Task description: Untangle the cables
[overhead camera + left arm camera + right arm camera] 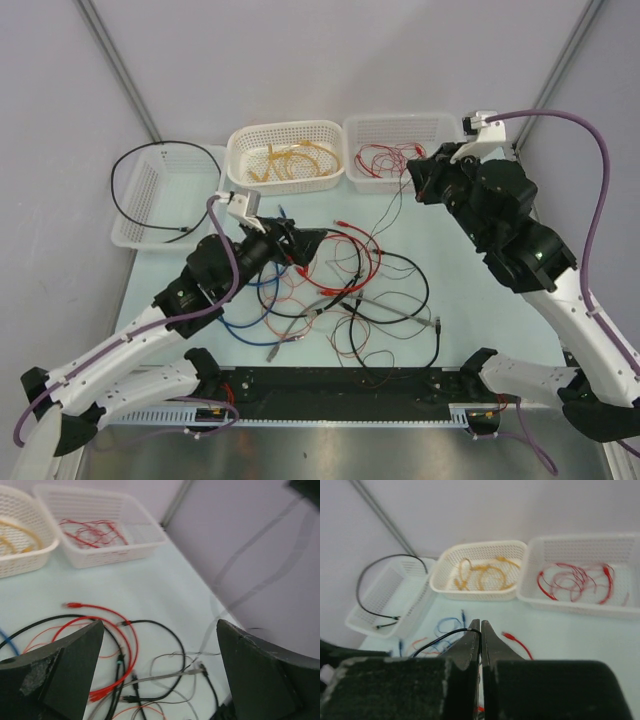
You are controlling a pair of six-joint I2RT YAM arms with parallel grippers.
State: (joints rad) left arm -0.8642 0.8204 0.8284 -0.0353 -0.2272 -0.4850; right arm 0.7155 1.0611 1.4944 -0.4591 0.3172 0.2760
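The tangled cables [340, 290] lie in a pile mid-table: red, blue, black, grey and thin orange loops. My left gripper [308, 246] hovers over the pile's left part, open and holding nothing. In the left wrist view its gripper [160, 667] spans a red cable [131, 642], a black loop [176, 642] and a grey cable [167, 676] on the table below. My right gripper [413, 184] is raised near the right basket, shut on a thin black wire [388, 212] that trails down to the pile. The right wrist view shows this wire [440, 639] entering the closed tips of the gripper [480, 628].
Three white baskets stand along the back: the left one [135, 215] holds a black cable, the middle one [240, 170] orange-yellow cables, the right one [352, 175] thin red wires. A black rail [340, 385] runs along the near edge. Walls close in on both sides.
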